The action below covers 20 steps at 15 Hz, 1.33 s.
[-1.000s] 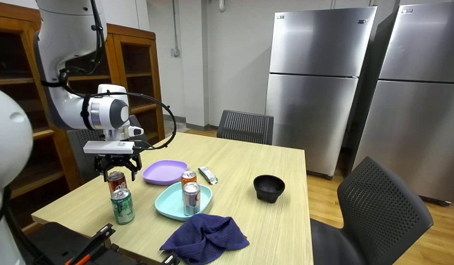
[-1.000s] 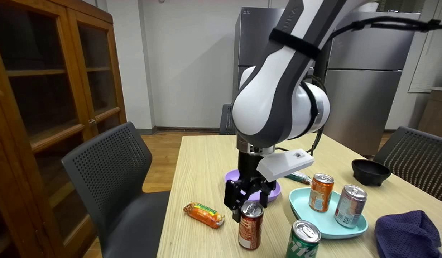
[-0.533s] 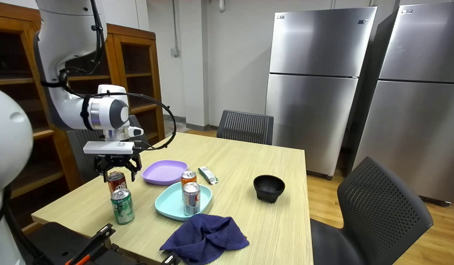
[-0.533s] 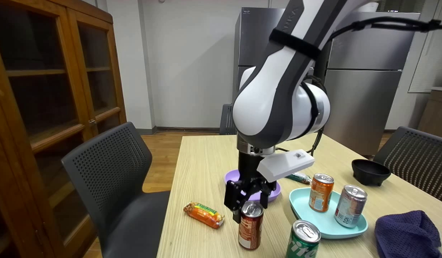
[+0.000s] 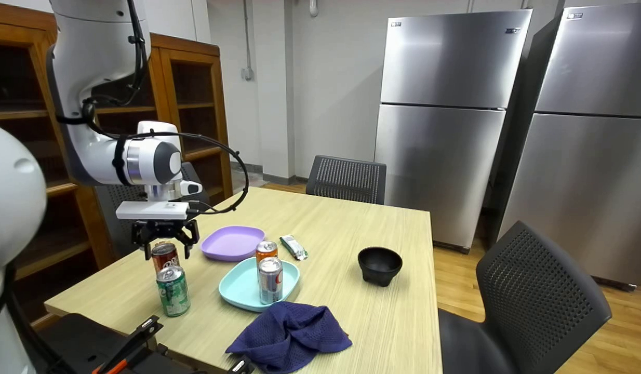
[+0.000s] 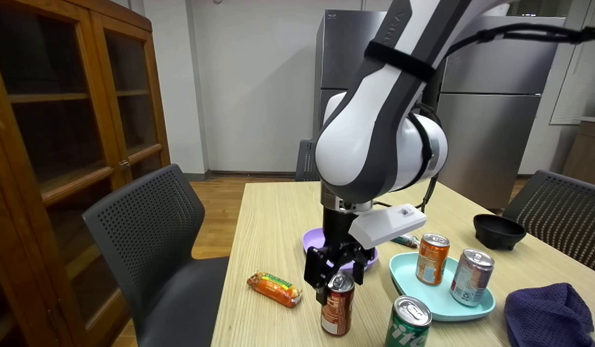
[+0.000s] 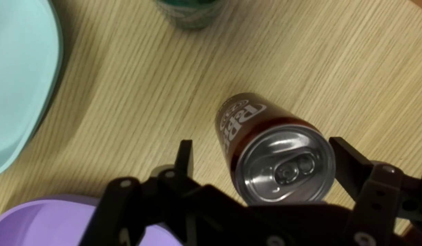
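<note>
A dark red soda can (image 7: 238, 119) stands upright on the table, its silver lid facing up into the wrist view. My gripper (image 7: 261, 152) is open above it, with the can's top between the spread fingers. The right-hand finger (image 7: 351, 164) is close against the lid's rim, and whether it touches I cannot tell. A wide gap separates the left-hand finger (image 7: 186, 155) from the can. In an exterior view the gripper (image 6: 340, 288) reaches down around the upper part of the red can (image 6: 337, 313). A green can (image 5: 173, 293) stands beside it.
A turquoise plate (image 5: 232, 291) bears an orange can (image 6: 431, 260) and a silver can (image 6: 472, 277). Nearby lie a purple plate (image 5: 232, 241), an orange snack packet (image 6: 274, 288), a green packet (image 5: 293, 246), a black bowl (image 5: 380, 265) and a dark blue cloth (image 5: 289, 337).
Over the last half second the arm and gripper have shifted only slightly over the red can. The jaws stay open, and the objects on the table have not moved.
</note>
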Each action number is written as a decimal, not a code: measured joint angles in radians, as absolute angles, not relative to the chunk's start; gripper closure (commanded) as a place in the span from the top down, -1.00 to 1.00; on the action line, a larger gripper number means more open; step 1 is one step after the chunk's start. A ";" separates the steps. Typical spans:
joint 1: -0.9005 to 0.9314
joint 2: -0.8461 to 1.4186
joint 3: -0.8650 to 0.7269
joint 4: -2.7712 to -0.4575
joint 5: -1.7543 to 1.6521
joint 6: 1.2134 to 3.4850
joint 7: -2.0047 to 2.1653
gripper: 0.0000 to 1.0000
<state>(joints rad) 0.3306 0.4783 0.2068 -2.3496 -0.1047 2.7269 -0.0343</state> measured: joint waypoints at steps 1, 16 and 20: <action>0.331 0.478 0.207 -2.351 -0.105 2.727 -0.034 1.00; 0.333 0.480 0.219 -2.359 -0.107 2.728 -0.035 1.00; 0.338 0.480 0.217 -2.364 -0.113 2.728 -0.035 0.48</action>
<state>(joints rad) 0.3376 0.4799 0.2170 -2.3641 -0.1133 2.7282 -0.0351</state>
